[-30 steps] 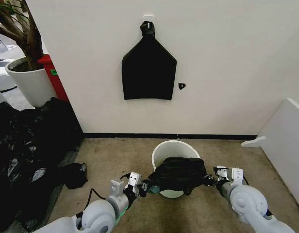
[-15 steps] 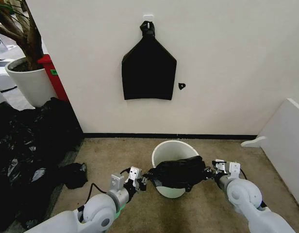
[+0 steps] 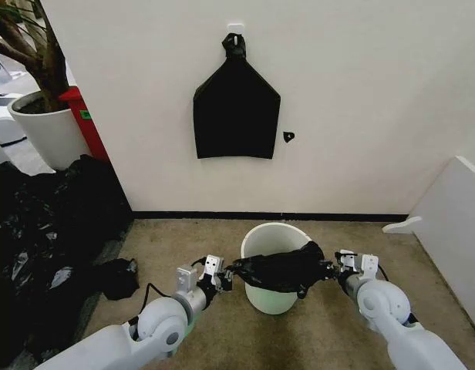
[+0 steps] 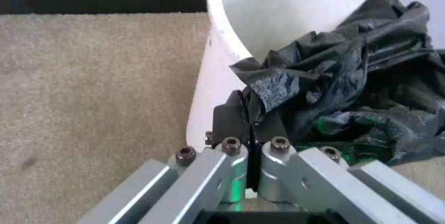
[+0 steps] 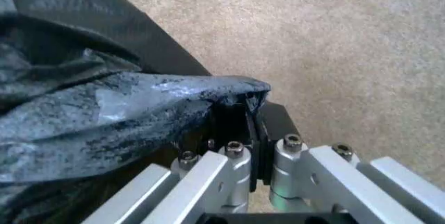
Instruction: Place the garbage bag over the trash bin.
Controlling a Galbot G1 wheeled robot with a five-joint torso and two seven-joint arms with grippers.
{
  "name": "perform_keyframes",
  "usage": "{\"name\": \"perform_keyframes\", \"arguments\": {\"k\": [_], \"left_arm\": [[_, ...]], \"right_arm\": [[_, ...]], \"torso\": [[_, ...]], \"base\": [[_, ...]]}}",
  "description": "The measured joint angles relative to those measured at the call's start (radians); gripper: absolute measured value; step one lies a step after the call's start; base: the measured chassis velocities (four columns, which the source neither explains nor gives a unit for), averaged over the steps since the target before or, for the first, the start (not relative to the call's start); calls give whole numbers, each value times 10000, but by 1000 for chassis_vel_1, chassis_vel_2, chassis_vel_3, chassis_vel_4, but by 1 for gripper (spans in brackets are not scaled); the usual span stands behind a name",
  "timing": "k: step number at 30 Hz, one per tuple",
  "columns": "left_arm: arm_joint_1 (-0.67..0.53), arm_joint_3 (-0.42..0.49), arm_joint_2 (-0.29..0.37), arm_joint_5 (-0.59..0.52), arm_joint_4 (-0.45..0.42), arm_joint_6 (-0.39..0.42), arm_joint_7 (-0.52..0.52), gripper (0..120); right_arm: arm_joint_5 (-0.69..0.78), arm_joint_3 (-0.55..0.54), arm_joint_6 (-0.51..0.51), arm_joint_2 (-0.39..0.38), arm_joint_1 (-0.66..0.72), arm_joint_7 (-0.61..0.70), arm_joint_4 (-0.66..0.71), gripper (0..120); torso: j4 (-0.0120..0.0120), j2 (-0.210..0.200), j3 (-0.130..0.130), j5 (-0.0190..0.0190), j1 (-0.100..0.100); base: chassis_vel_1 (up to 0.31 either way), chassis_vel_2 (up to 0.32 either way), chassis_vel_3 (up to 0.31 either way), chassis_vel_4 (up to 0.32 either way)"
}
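**Op A:** Where am I in the job? I've got the garbage bag (image 3: 280,270) stretched between both arms, hanging across the near side of the trash bin (image 3: 270,239), which stands on the carpet just in front of the wall.

**Op B:** Are both grips sound?

**Op A:** Looks so. My left pincer (image 3: 223,279) is closed tight on a corner of the black film just beside the bin's near-left wall; in the left wrist view its jaws are pressed together with plastic pinched between them (image 4: 251,130). My right pincer (image 3: 335,267) is likewise clamped on the opposite edge of the bag (image 5: 243,107), just off the bin's right side.

**Op B:** So which step is that?

**Op A:** I'd call it the carry-and-align step. The bag is bunched along the front rim and sagging partly into the opening, and the far half of the rim is bare. It isn't over the bin yet.

**Op B:** What does the next move need?

**Op A:** My judgement: the mouth of the bag has to be spread wider than the rim and brought over it evenly, both arms keeping tension matched. The film is thin and slippery, so a lopsided pull could tear it, tug it free of one pincer, or tip the light bin.
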Motion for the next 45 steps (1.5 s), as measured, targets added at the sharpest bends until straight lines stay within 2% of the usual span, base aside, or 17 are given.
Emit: {"name": "perform_keyframes", "arguments": {"k": [11,19,29,35,39,45], "left_arm": [[616,-709,-56,504,269,-188,159,0],[691,-252,7,1034,-248,-244,155,0],[882,158,-17,1263,-63,-247,161,0],[929,369,-103,1693,171,-378,210,0],[848,483,-121,2090,200,-595,227,0],[735,473,148,2417,-185,-659,328,0]], "right_arm": [[-369,178,124,-38,-549,-361,487,0],[-311,526,-116,-277,-1077,-319,1189,0],[-451,542,-281,-175,-1387,-581,1121,0],[-770,476,107,-66,-1442,-695,965,0],[-1059,504,715,7,-1564,-796,1003,0],[-881,775,434,8,-1911,-568,1841,0]], "torso": [[1,0,0,0,0],[0,0,-1,1,0],[1,0,0,1,0],[1,0,0,0,0],[1,0,0,1,0],[1,0,0,-2,0]], "base": [[0,0,0,0],[0,0,0,0],[0,0,0,0],[0,0,0,0],[0,0,0,0],[0,0,0,0]]}}
